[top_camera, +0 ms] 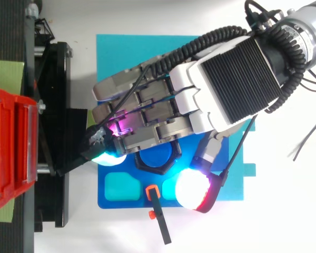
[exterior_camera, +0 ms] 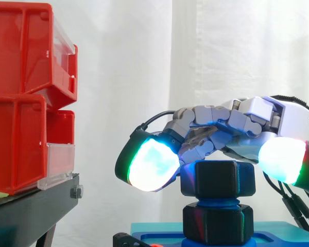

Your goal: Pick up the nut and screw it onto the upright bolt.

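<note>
A black hex nut (exterior_camera: pixel 219 178) sits on top of the upright blue bolt (exterior_camera: pixel 216 199), with blue thread showing beneath it. A second black hex piece (exterior_camera: pixel 219 222) sits lower on the bolt, on the blue base plate (top_camera: pixel 116 184). My hand (exterior_camera: pixel 232 121) reaches in from the right and arches over the nut, fingers curled. A green-white fingertip (exterior_camera: pixel 152 164) lies just off the nut's left side and the thumb pad (exterior_camera: pixel 282 159) just off its right. From above, the nut's rim (top_camera: pixel 156 170) and the bolt's blue top (top_camera: pixel 157 157) peek out under the fingers of the hand (top_camera: pixel 226 79).
Red bins (exterior_camera: pixel 20 103) are stacked on a black stand (exterior_camera: pixel 31 206) at the left, close to my fingertips. A teal mat (top_camera: pixel 116 52) lies under the base plate. A small orange-and-black tool (top_camera: pixel 158 211) lies at the plate's near edge.
</note>
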### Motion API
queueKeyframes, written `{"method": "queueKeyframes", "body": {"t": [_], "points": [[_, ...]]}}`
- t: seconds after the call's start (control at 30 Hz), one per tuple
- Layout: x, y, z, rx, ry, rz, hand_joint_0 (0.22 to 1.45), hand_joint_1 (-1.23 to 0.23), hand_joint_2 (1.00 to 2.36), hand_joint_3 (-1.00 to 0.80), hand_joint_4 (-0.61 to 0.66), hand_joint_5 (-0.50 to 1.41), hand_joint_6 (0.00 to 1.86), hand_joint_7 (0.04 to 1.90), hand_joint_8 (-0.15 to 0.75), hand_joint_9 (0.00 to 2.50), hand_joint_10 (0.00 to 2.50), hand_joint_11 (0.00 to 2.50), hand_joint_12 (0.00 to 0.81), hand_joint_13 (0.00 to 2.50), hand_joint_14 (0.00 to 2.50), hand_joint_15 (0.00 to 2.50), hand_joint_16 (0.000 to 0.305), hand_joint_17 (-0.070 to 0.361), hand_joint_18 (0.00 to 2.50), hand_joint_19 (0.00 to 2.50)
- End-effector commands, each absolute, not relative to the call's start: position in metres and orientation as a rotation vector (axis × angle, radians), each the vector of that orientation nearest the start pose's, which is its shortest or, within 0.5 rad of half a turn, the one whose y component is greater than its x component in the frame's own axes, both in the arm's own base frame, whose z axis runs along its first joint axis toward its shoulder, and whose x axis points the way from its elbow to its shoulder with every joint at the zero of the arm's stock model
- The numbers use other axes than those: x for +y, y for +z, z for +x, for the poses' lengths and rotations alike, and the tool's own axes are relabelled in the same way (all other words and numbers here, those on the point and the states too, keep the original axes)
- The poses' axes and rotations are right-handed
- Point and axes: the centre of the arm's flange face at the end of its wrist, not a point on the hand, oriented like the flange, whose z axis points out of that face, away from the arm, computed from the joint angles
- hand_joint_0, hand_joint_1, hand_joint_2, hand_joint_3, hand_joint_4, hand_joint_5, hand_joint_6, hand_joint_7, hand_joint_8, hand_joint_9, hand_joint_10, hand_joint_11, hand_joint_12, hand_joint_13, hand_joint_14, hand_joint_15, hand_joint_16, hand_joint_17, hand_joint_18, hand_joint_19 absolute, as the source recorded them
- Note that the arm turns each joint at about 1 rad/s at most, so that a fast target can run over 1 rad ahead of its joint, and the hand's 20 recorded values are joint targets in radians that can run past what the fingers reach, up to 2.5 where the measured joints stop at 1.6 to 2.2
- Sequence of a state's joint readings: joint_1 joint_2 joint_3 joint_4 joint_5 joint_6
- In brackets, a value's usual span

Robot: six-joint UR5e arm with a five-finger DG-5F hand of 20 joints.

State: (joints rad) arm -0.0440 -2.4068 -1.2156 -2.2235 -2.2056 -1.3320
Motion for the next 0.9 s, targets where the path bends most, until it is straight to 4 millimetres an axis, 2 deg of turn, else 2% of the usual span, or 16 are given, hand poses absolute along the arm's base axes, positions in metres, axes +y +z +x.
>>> {"method": "queueKeyframes", "body": {"t": [0.0,0.87], "points": [[-0.112,0.208,0.773,1.163,0.521,-0.408,0.51,-0.21,1.00,-0.50,0.25,-0.05,0.50,0.99,0.228,0.81,0.00,0.00,0.185,0.72,0.00,0.00,0.014,0.032,0.42,0.00],[-0.149,0.215,0.767,1.140,0.526,-0.426,0.51,-0.21,1.00,-0.50,0.18,-0.02,0.50,1.36,0.239,0.88,0.00,0.00,0.170,0.78,0.00,0.00,0.011,0.025,0.47,0.00]]}}
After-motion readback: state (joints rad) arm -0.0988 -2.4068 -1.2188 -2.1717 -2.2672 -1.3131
